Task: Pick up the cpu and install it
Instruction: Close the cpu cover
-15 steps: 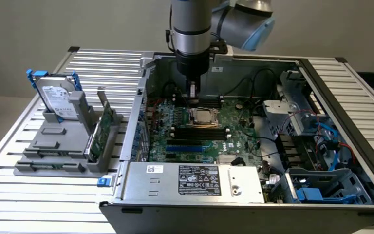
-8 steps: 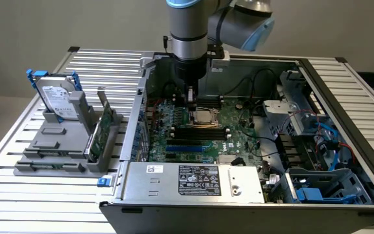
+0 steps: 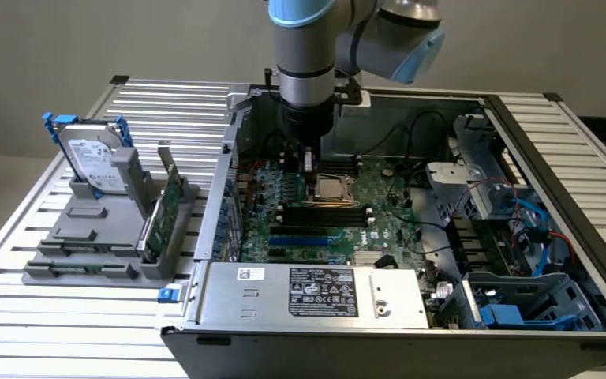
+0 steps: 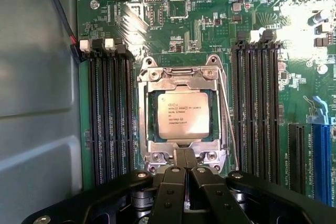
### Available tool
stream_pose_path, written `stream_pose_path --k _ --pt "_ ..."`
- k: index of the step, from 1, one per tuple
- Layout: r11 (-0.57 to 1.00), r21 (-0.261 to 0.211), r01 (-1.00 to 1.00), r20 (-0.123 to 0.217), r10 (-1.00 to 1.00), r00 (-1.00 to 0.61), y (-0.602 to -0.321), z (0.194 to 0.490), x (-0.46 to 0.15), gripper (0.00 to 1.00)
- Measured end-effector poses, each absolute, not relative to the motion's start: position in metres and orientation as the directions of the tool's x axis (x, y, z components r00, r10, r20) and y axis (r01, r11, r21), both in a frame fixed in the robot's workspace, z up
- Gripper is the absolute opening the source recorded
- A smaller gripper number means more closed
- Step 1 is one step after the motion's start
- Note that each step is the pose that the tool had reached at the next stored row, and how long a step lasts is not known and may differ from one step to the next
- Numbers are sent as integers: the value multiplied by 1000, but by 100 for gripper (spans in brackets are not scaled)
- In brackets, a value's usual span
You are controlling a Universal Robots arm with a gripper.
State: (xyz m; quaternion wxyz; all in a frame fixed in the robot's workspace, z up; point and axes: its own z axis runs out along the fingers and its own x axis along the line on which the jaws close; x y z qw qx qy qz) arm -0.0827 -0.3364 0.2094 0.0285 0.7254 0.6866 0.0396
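Fingers (image 4: 172, 187) closed together, empty, hang beside the cpu (image 4: 184, 115) flat in its socket (image 4: 152, 74); light, rigid, fragile, probably best gripped by opposite edges.

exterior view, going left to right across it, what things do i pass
hard drive → green card → cpu → drive cage
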Motion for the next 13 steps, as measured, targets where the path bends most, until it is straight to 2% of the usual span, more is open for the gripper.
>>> stream_pose_path --k 13 --pt "-57 95 994 30 998 54 -336 201 -83 11"
